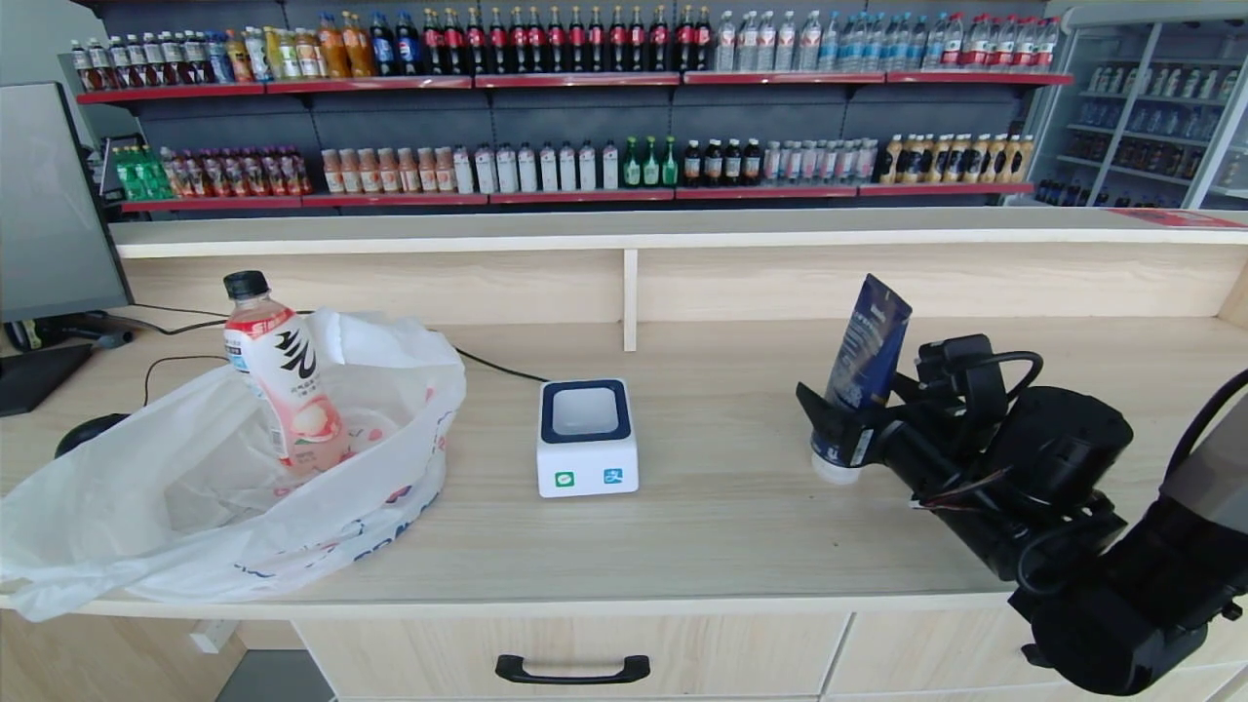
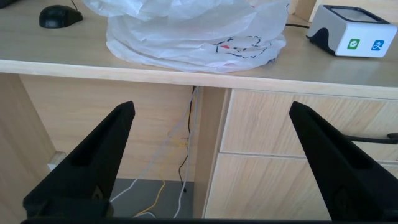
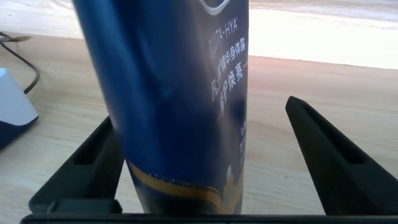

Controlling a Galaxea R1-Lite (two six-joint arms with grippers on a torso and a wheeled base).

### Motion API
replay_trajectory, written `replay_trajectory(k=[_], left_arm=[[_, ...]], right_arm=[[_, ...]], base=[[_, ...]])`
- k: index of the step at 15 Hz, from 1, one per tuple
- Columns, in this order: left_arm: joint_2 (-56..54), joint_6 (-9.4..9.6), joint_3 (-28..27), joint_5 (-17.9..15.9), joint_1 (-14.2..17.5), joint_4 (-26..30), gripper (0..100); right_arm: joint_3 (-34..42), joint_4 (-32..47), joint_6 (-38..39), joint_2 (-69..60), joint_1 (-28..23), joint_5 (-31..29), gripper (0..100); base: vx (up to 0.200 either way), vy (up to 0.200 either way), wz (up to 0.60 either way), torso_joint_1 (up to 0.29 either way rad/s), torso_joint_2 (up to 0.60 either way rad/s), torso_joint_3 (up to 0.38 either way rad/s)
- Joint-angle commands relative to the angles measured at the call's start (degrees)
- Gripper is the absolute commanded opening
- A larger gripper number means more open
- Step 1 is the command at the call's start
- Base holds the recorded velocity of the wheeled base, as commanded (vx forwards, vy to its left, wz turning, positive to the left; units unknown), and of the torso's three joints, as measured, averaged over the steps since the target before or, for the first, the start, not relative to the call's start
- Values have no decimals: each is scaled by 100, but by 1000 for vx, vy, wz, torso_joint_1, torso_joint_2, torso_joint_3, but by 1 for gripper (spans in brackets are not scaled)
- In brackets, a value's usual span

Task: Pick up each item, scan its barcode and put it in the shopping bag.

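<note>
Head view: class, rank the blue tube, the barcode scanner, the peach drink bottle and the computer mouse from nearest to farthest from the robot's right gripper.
1. Blue tube, between the right gripper's open fingers.
2. Barcode scanner, on the counter, left of the gripper.
3. Peach drink bottle, standing in the shopping bag, farther left.
4. Computer mouse, far left, beside the bag.

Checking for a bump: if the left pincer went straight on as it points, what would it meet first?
The left pincer would most likely meet the shopping bag on the counter; its depth is unclear.
</note>
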Motion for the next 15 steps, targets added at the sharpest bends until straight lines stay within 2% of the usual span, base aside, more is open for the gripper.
replay_trajectory(k=[1,15], left_arm=[[-2,-2,1,0,0,-1,100],[-2,-2,1,0,0,-1,100]], right_arm=[[7,-8,17,-51,-1,2,0],[77,-8,131,-631,157,11,0]], base=[[0,0,0,0,0,0],[0,0,0,0,0,0]])
